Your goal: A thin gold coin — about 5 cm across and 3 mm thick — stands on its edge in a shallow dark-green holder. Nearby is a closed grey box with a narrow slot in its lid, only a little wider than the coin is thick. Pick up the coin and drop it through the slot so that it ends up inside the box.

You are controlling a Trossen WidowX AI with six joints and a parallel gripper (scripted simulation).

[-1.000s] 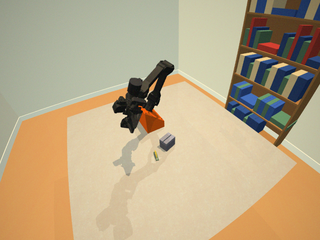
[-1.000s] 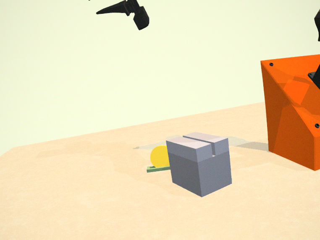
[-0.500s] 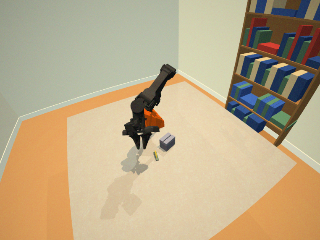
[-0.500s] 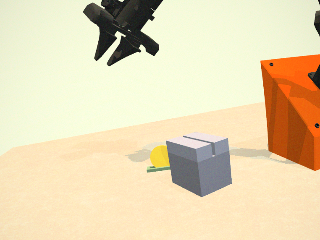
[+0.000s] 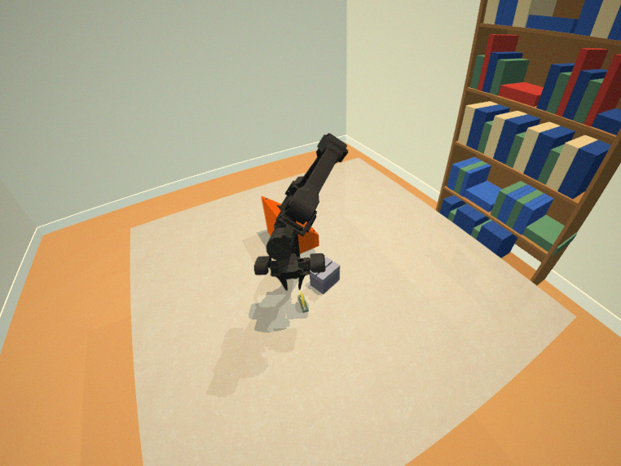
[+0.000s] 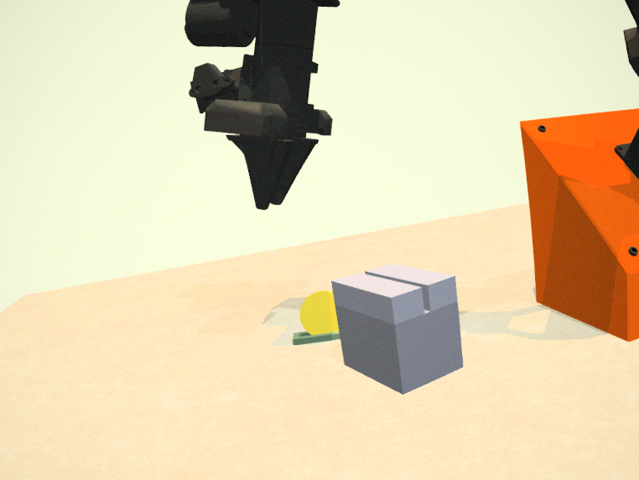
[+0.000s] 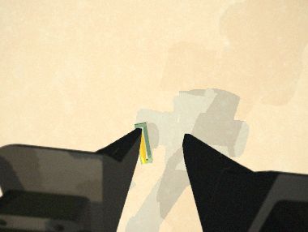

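above the holder [image 7: 146,143], gripper [image 7: 162,138] partly open and empty; coin [image 6: 319,312] looks thin, rigid, slippery: pinch its flat faces near the top edge.

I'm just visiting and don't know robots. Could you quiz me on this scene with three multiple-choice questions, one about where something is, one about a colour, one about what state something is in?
1. Where is the gold coin?
A. Standing in the green holder beside the grey box
B. Lying on top of the box
C. Between the gripper's fingers

2. What colour is the block that the arm is mounted on?
A. Blue
B. Orange
C. White

3. What is the gripper doing?
A. Clamping the coin
B. Resting on the box's lid
C. Hanging above the floor, part open, holding nothing

Answers:
1 A: the exterior view shows the coin upright in the holder, partly behind the box.
2 B: the base block is bright orange.
3 C: the wrist view shows a bare gap between the fingers, and the coin sits well below them.
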